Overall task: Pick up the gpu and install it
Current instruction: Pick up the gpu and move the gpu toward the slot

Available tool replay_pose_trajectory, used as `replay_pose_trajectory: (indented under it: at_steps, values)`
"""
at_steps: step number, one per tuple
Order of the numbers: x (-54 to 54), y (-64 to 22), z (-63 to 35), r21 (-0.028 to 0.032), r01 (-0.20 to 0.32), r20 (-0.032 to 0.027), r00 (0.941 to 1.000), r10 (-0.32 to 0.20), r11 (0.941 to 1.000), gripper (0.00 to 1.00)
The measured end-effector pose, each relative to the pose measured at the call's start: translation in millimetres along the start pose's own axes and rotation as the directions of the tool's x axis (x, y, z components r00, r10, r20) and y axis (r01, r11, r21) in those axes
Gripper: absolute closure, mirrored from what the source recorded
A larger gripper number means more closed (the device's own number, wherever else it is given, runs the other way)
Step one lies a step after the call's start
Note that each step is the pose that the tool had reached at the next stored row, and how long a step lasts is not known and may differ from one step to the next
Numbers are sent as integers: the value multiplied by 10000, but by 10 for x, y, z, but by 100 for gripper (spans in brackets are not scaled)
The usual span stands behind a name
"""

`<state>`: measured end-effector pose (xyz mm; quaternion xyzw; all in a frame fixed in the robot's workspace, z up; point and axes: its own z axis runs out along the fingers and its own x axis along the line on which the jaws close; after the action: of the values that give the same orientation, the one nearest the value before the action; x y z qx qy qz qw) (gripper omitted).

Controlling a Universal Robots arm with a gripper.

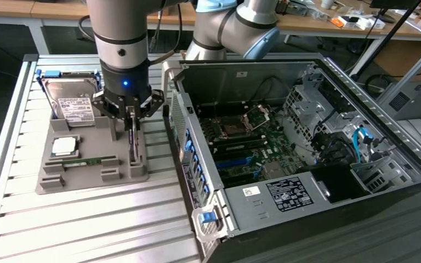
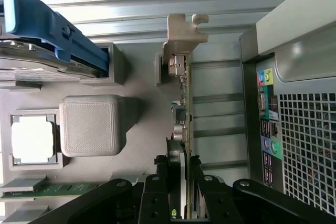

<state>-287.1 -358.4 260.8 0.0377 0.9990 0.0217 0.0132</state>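
Note:
The gpu (image 1: pixel 134 147) is a thin dark green card standing on edge in a slot of the grey holder (image 1: pixel 86 179) on the slatted table. In the wrist view the gpu (image 2: pixel 185 106) runs away from the camera, and its silver end bracket (image 2: pixel 181 34) is at the far end. My gripper (image 1: pixel 131 119) comes straight down over the card's upper edge. In the wrist view, my gripper (image 2: pixel 181 184) has its black fingers (image 2: pixel 161 184) pressed against both faces of the card, shut on it. The card still sits in the holder.
The holder also carries a hard drive with a blue frame (image 1: pixel 72 101), a square processor (image 1: pixel 66 145) and a narrow memory stick (image 1: pixel 83 163). The open computer case (image 1: pixel 195 164) lies close by on the exterior view's right, motherboard (image 1: pixel 247 142) exposed.

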Motion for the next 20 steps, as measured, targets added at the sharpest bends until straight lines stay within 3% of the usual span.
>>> replay_pose_trajectory:
  at_steps: [20]
  values:
    - [-1, 2, -40, 0, 0, 0, 10000, 0, 10000, 73]
